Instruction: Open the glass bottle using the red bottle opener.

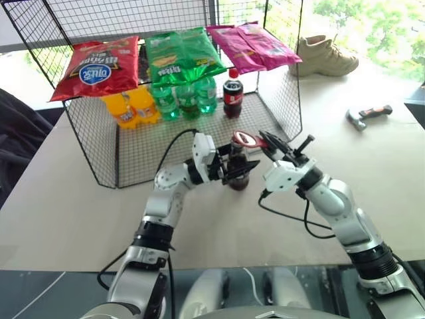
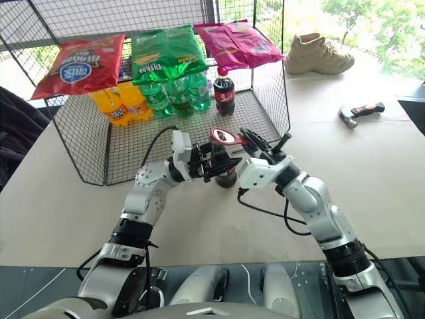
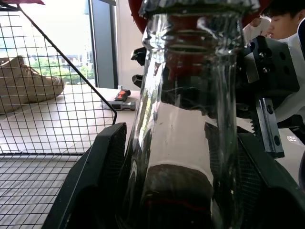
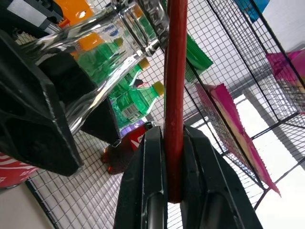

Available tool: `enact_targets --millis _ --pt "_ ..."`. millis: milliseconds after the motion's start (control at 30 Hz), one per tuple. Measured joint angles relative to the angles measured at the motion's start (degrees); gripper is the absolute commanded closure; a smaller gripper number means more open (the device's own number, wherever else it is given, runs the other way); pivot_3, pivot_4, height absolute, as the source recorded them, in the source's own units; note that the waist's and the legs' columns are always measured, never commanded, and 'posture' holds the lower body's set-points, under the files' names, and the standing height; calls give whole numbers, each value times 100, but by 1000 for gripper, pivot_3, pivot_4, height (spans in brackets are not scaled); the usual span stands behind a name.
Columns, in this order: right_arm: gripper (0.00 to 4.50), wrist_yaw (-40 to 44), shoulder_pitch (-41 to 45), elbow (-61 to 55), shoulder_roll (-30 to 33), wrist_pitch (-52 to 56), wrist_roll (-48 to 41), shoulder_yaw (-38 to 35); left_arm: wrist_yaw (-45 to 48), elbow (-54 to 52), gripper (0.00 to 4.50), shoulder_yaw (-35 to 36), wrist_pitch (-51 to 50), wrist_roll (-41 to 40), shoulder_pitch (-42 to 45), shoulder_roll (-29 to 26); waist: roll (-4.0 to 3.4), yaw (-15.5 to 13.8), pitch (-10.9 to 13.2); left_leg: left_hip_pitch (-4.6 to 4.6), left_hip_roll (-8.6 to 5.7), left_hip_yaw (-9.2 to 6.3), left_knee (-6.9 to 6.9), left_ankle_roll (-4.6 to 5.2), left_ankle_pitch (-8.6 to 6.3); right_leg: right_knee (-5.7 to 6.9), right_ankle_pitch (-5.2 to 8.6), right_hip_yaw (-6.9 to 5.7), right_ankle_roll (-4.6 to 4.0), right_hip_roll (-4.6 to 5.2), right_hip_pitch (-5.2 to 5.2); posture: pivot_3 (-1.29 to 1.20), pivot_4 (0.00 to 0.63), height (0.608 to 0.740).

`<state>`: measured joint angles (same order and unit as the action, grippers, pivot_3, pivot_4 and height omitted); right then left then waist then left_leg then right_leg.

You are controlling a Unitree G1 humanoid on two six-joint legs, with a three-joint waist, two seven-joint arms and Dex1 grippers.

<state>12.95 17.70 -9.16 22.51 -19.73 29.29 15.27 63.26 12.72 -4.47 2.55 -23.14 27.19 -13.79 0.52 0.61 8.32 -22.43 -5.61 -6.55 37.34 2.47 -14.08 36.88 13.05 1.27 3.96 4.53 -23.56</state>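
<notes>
Glass bottle (image 1: pixel 239 174) sits at centre of the head-cam frame, upright, its base low over the table (image 1: pixel 80 219) just in front of the wire rack (image 1: pixel 113 149); whether it touches the table can't be told. Left gripper (image 1: pixel 234 169) comes in from the left w/ jaws part-open around the bottle's body, one black finger (image 3: pixel 95 181) each side of the glass in the left wrist view, so it has hold of the bottle. Dark liquid shows low in the neck, cap still on.

Red bottle opener (image 1: pixel 246 139) lies roughly flat over the bottle top, ring head on/at the cap. Right gripper (image 1: pixel 271 143) comes in from the right w/ jaws closed tight on the opener's handle; right wrist view shows the red handle (image 4: pixel 175 95) pinched edge-on between the two fingers, bottle neck right beside it.

Rack behind: red snack bag (image 1: pixel 98 65), green snack bag (image 1: pixel 180 54) and pink snack bag (image 1: pixel 251 45) on top, upper part of frame. Under them orange bottles (image 1: pixel 130 106), green bottles (image 1: pixel 187 97) and a plastic cola bottle (image 1: pixel 232 93) w/ red cap. Hammer (image 1: pixel 368 115) lies on the table at right, well apart. Beige shoe (image 1: pixel 324 57) at upper right. A person (image 3: pixel 281 28) shows at the upper right of the left wrist view.
</notes>
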Motion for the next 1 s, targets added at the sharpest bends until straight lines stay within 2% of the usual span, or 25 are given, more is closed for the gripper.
enact_targets --millis 200,367,633,1000 --pt "4500 -127 257 426 -172 -241 123 80 -8 0 2176 62 -62 -11 -21 5 0 -1 -1 12 0 0 0 -2 1 2 0 0 0 -1 12 0 150 740" --pt "4500 -352 489 829 -147 -445 461 203 -20 28 2176 82 -78 2 -37 10 0 0 -1 64 0 -1 -6 -2 1 0 1 0 -1 -2 59 0 150 740" --pt "4500 -717 576 1164 -157 -752 599 231 -47 34 2176 86 -84 20 -43 24 0 4 -2 70 1 -2 -7 -2 1 1 1 1 -2 -4 67 0 150 740" --pt "4500 -846 927 1384 318 -1131 796 231 -67 42 2176 69 -83 67 -23 33 0 4 -4 72 1 -3 -10 -2 1 -3 1 0 -2 -4 71 0 150 740"
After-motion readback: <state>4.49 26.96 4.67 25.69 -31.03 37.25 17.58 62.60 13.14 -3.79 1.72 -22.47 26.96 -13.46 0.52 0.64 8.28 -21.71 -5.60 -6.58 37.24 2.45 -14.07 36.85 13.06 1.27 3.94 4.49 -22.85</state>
